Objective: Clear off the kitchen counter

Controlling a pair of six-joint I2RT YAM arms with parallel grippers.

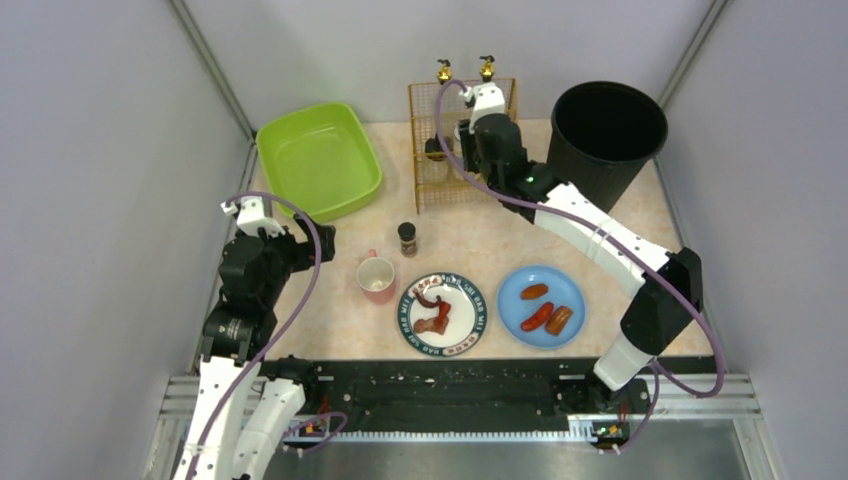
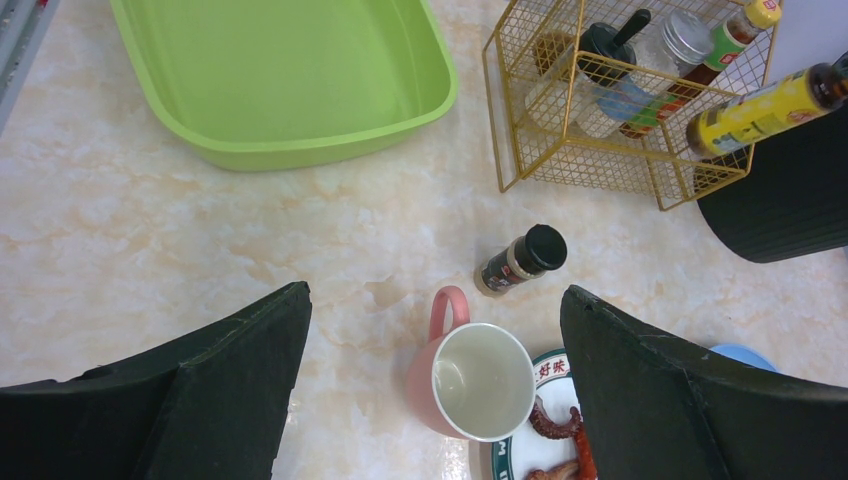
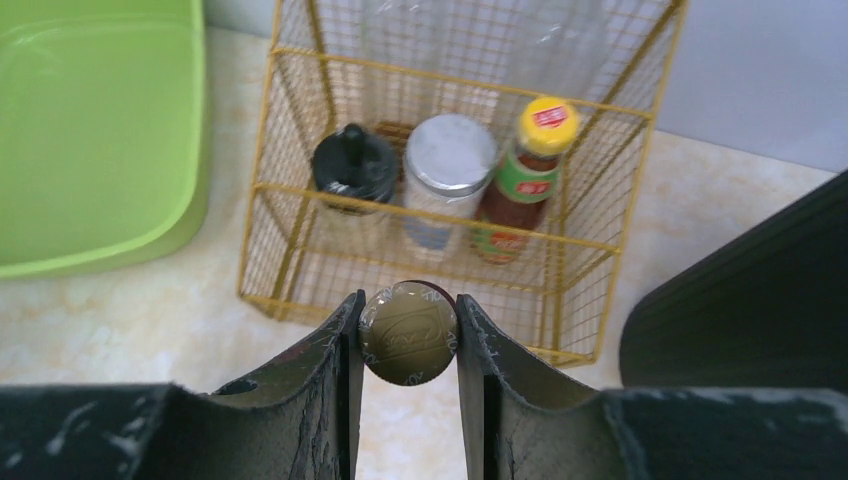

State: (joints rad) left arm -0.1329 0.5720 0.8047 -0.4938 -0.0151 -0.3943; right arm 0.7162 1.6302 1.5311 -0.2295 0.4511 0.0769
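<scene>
The kitchen counter (image 1: 330, 320) is pale marbled beige. My right gripper (image 3: 408, 318) is shut on a bottle's round olive-gold cap (image 3: 408, 335), just in front of the gold wire rack (image 3: 300, 255); in the top view it (image 1: 465, 150) is at the rack's front. My left gripper (image 2: 435, 295) is open and empty to the left of a pink mug (image 2: 475, 385), with a dark-capped spice jar (image 2: 520, 260) just beyond. The mug (image 1: 376, 279), the jar (image 1: 407, 238), an octopus plate (image 1: 443, 313) and a blue plate of sausages (image 1: 541, 306) sit on the counter.
A green tub (image 1: 320, 160) stands at the back left and a black bin (image 1: 608, 135) at the back right. The rack (image 1: 440, 185) holds a black-lidded jar (image 3: 353, 165), a silver-lidded jar (image 3: 448, 160) and a red sauce bottle (image 3: 525, 170). A black rail (image 1: 440, 385) runs along the near edge.
</scene>
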